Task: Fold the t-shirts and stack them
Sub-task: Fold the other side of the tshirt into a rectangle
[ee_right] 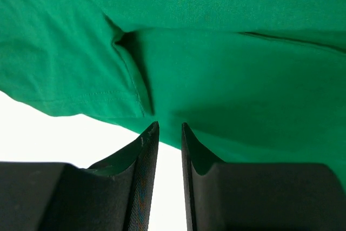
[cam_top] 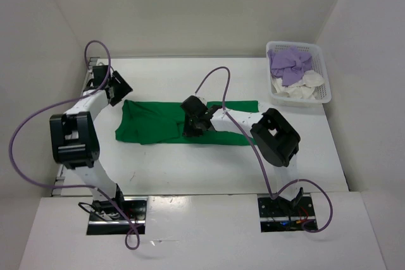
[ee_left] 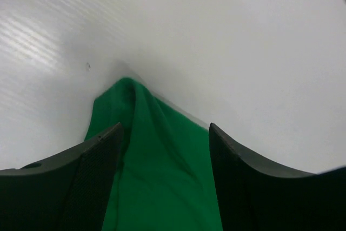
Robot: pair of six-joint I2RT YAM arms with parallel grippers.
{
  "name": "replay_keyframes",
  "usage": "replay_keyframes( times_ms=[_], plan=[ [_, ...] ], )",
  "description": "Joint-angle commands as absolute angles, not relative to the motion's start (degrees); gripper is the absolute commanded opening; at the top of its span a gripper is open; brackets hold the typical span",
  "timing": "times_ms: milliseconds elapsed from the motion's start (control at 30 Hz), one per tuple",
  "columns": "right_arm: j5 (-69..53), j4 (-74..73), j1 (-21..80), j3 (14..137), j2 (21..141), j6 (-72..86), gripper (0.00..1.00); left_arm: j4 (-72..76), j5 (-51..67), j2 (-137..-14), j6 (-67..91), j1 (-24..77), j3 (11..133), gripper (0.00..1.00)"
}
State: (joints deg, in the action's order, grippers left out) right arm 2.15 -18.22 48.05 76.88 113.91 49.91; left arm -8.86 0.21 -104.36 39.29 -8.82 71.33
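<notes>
One garment, the green t-shirt (cam_top: 158,128), is laid part-folded on the table (cam_top: 190,169), clamped by neither the wide-parted left gripper (ee_left: 165,131) nor the barely parted right gripper (ee_right: 169,125), while the lavender t-shirt (cam_top: 288,64) and cream t-shirt (cam_top: 305,86) are left crumpled in the basket (cam_top: 325,98).

Green t-shirt (cam_top: 158,124) is soft matt knit cloth with a stitched hem. The table (cam_top: 190,165) is smooth white with a faint sheen. The right gripper (ee_right: 169,131) is matt black plastic with finely ribbed pads (ee_right: 141,182). The basket (cam_top: 304,100) is white plastic lattice.

Middle of the green t-shirt (cam_top: 149,124) out of sight beneath right gripper (cam_top: 193,129)
</notes>
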Motion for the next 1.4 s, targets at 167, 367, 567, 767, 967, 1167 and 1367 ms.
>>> replay_keyframes(
  times_ms=[167,367,567,767,967,1167,1367],
  plan=[
    [1.9,-20.3,46.9,86.3,112.5,44.2,0.12,-11.9,3.5,-87.0,38.5,-5.4,60.0,0.58],
    [-0.6,-22.2,45.0,99.2,120.4,36.9,0.0,-9.6,9.9,-83.2,42.4,-2.4,51.5,0.19],
    [-3.9,-26.4,43.1,117.6,134.0,29.3,0.0,-7.3,11.9,-85.6,45.1,2.5,48.1,0.23],
    [-4.0,-35.6,43.1,139.8,146.0,23.7,0.17,-11.7,11.3,-88.5,44.0,3.1,46.8,0.25],
    [-5.7,-40.9,42.0,159.3,157.9,20.0,0.44,-14.1,12.2,-89.0,44.2,2.3,44.1,0.28],
    [-10.3,-38.8,39.4,159.1,159.3,19.4,0.58,-15.2,11.7,-91.1,44.8,1.1,43.5,0.29],
    [-16.8,-37.1,38.2,159.1,163.2,19.9,0.62,-17.0,11.2,-87.1,45.4,0.4,43.5,0.3]
  ],
)
